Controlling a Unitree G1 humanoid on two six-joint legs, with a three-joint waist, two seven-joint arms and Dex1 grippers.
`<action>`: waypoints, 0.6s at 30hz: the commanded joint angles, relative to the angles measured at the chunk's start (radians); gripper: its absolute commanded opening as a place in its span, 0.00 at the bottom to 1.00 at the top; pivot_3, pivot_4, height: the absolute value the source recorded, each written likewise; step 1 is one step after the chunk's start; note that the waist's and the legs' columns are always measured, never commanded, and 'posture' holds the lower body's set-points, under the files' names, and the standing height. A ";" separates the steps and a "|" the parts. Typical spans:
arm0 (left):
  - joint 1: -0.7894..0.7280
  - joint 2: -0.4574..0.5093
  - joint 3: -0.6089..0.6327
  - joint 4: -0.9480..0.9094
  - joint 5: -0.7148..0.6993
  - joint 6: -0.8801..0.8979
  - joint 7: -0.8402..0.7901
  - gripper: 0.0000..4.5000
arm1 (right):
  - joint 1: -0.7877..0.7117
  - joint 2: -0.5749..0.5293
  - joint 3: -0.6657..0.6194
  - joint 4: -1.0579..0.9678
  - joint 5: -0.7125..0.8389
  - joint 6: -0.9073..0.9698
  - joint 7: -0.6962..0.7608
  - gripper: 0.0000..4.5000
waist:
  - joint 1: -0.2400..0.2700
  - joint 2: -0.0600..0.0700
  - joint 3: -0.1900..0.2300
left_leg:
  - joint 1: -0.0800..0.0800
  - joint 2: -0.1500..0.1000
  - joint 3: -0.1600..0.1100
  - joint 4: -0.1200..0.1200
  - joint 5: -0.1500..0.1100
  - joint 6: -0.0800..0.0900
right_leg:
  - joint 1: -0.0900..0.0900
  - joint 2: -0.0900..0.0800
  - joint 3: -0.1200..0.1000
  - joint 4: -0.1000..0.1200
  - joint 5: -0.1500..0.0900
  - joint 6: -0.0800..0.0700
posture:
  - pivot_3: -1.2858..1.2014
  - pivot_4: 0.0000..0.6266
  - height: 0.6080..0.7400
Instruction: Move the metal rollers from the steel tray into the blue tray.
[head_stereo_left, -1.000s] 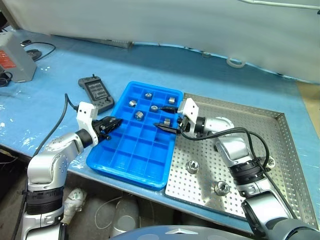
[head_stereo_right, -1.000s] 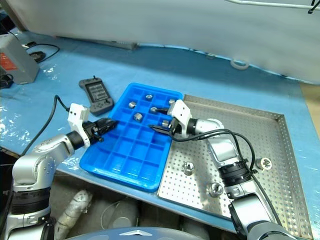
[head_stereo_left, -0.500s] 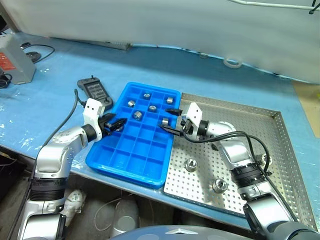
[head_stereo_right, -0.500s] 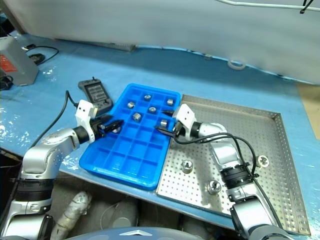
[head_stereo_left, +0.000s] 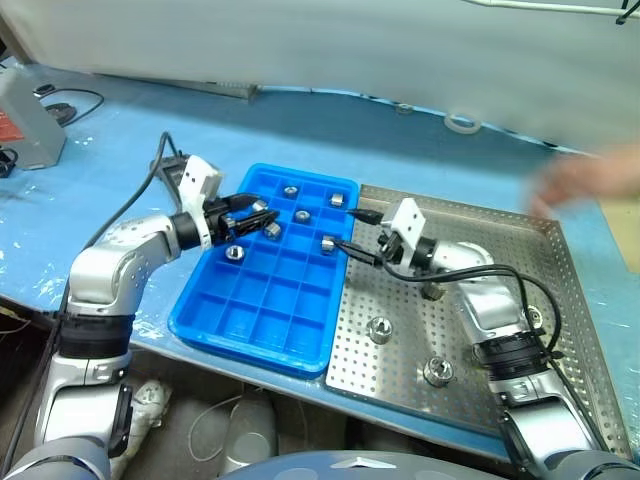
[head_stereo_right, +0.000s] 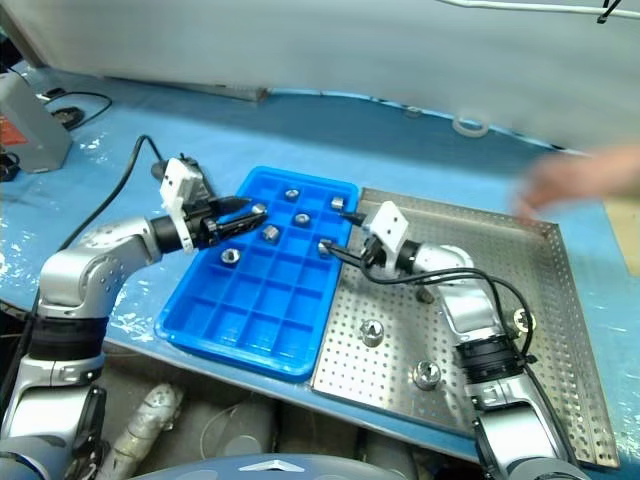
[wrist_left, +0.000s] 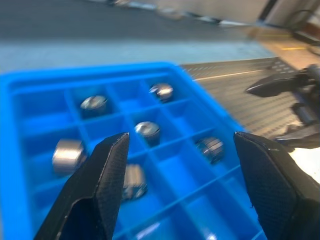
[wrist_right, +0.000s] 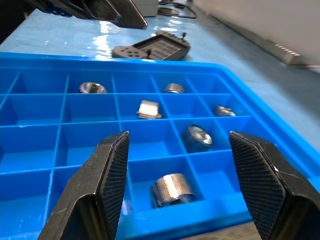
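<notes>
While our left pincer (head_stereo_left: 252, 213) hovers open and empty over the blue tray (head_stereo_left: 262, 322), our right pincer (head_stereo_left: 356, 236) gapes empty beside it. Rollers (head_stereo_left: 380, 327) remain on the steel tray (head_stereo_left: 500, 240).

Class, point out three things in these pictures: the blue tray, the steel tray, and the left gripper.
blue tray (head_stereo_left: 262, 325), left eye view, bare near compartment.
steel tray (head_stereo_left: 500, 232), left eye view, bare perforated floor.
left gripper (wrist_left: 181, 187), left wrist view, midway between its open fingertips.

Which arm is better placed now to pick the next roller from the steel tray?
Probably the right: its open, empty gripper hangs at the steel tray's edge, near the remaining rollers. The left gripper, open too, is over the blue tray.
</notes>
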 joint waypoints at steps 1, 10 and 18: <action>-0.110 -0.043 -0.107 0.142 0.067 -0.101 -0.085 0.78 | 0.052 -0.040 -0.088 -0.106 0.018 0.033 -0.058 0.74 | -0.003 0.000 0.000 | 0.001 0.000 0.001 0.000 0.000 0.000 | 0.001 0.000 0.000 0.000 0.000 0.000 | 0.53 0.24 1.00; -0.276 -0.175 -0.326 0.409 0.180 -0.277 -0.377 0.78 | 0.323 -0.071 -0.238 -0.468 0.013 0.207 -0.250 0.74 | -0.110 -0.002 -0.002 | -0.002 -0.001 0.001 0.000 0.000 0.001 | -0.001 0.001 0.002 0.000 0.001 0.002 | 0.41 0.24 1.00; -0.329 -0.179 -0.472 0.568 0.281 -0.434 -0.693 0.78 | 0.513 -0.040 -0.283 -0.664 -0.001 0.295 -0.373 0.74 | -0.203 0.001 -0.003 | 0.001 0.002 0.005 0.000 -0.003 0.005 | 0.002 0.002 0.004 -0.007 0.001 0.002 | 0.34 0.24 1.00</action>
